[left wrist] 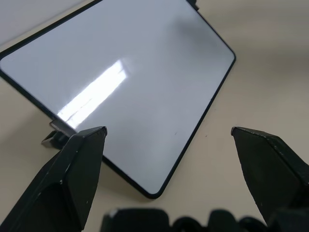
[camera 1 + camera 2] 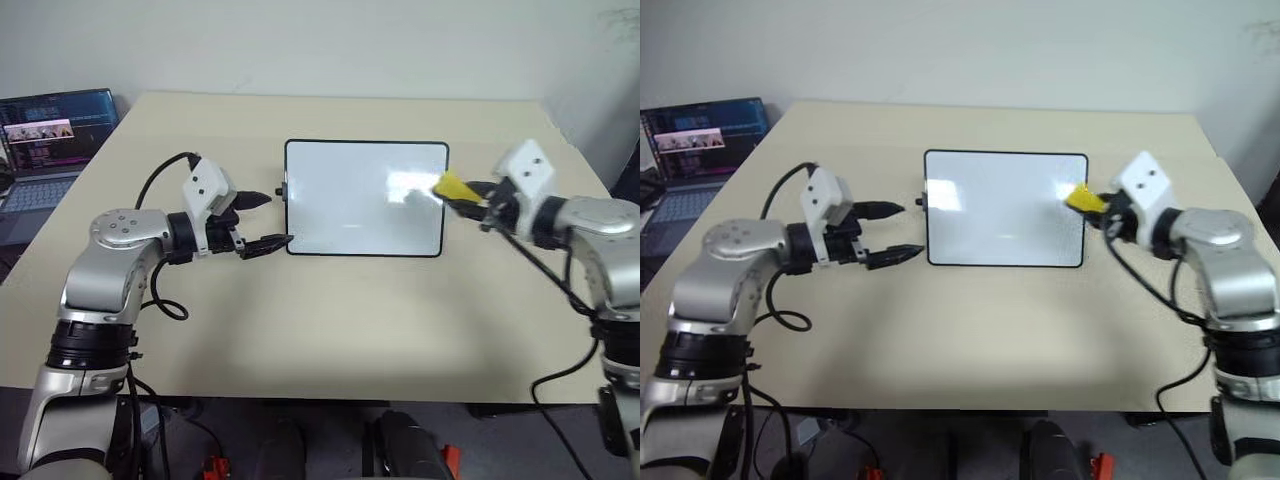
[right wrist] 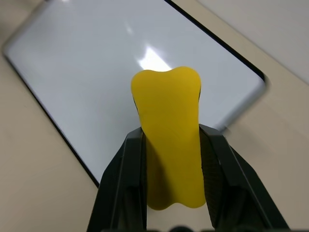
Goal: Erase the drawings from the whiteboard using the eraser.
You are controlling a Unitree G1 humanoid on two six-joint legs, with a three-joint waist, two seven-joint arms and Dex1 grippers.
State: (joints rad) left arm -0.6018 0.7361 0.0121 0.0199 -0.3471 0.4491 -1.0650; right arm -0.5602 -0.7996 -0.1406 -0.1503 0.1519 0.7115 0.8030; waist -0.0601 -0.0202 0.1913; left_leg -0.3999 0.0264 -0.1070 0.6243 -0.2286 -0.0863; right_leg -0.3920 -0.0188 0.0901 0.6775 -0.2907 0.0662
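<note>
Yellow foam bulges between the closed black fingers of the right hand, squeezed at its waist so the eraser cannot slip while rubbing. That hand hangs just past the right short edge of the whiteboard, with the eraser poking over the middle of that edge and seemingly raised off the surface, which suggests a pause between strokes or a finished job. The board's glossy white face shows no blue marks that I can make out; the drawings look wiped away, though glare hides part of it. The left hand, fingers spread apart and holding nothing, sits at the board's left short edge, probably to brace it against sliding on the beige tabletop. A laptop stands well apart at the far left.
</note>
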